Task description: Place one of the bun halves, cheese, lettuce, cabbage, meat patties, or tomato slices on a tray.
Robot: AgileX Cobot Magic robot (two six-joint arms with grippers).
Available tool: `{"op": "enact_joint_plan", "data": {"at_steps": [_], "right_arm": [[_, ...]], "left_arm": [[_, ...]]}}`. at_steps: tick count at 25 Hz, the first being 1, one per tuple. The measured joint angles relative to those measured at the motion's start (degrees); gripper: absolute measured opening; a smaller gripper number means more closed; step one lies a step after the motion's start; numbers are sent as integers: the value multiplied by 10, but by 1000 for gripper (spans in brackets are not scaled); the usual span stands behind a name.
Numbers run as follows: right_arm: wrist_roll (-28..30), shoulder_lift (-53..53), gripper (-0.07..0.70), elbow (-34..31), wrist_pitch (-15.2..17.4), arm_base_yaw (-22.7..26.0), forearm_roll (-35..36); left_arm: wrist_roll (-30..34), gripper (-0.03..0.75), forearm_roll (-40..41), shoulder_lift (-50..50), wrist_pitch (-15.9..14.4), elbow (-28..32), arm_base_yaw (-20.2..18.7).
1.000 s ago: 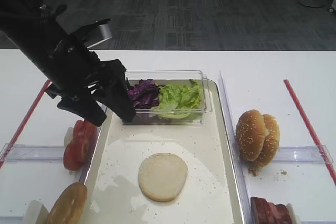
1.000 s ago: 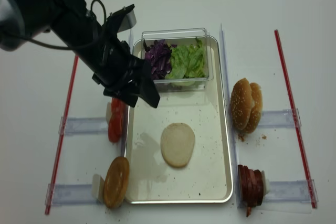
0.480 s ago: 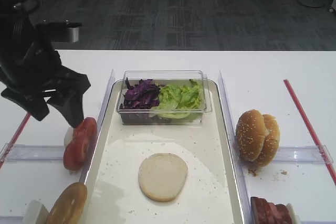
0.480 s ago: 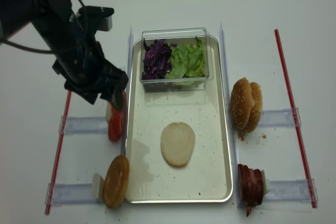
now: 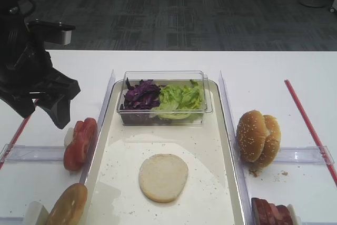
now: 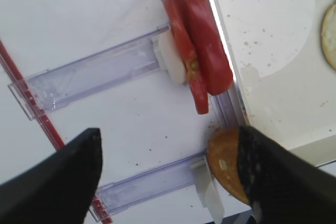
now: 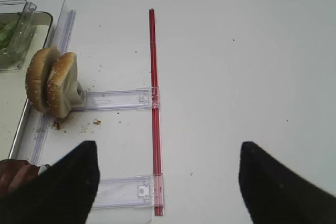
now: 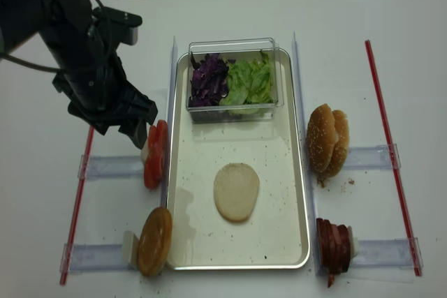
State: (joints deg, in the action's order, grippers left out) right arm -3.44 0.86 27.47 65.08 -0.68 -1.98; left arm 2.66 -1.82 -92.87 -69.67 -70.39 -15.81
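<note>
A pale bun half [image 5: 163, 177] [image 8: 236, 192] lies cut face up on the cream tray [image 5: 208, 140] [image 8: 283, 172]. My left gripper [image 5: 42, 111] [image 8: 117, 130] [image 6: 168, 145] hangs open and empty over the table, left of the tomato slices [image 5: 80, 143] [image 8: 155, 155] [image 6: 202, 61]. Lettuce [image 5: 181, 98] [image 8: 250, 82] and cabbage [image 5: 141, 93] [image 8: 209, 78] fill a clear tub at the tray's far end. Meat patties [image 5: 271, 213] [image 8: 334, 246] stand at the front right. My right gripper [image 7: 168, 150] is open over bare table, holding nothing. Cheese is out of view.
A brown bun half [image 5: 68, 204] [image 8: 155, 241] [image 6: 226, 163] stands in a clear holder at the front left. Sesame buns [image 5: 258, 136] [image 8: 327, 139] [image 7: 52, 82] stand right of the tray. Red strips [image 8: 383, 109] [image 7: 153, 103] line both outer sides.
My left gripper has swung left, from above the tray's left rim beside the tub to over the table left of the tomato slices. The bun half has stayed put.
</note>
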Motion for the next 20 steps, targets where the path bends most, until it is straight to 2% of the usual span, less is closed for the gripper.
{"op": "enact_joint_plan", "data": {"at_steps": [8,14,20], "right_arm": [[0,0,571,0,0,0,0],[0,0,571,0,0,0,0],[0,0,571,0,0,0,0]], "left_arm": [[-1,493,1,0,-1,0,0],[-3,493,49,0,-1,0,3],[-6,493,62,0,-1,0,53]]}}
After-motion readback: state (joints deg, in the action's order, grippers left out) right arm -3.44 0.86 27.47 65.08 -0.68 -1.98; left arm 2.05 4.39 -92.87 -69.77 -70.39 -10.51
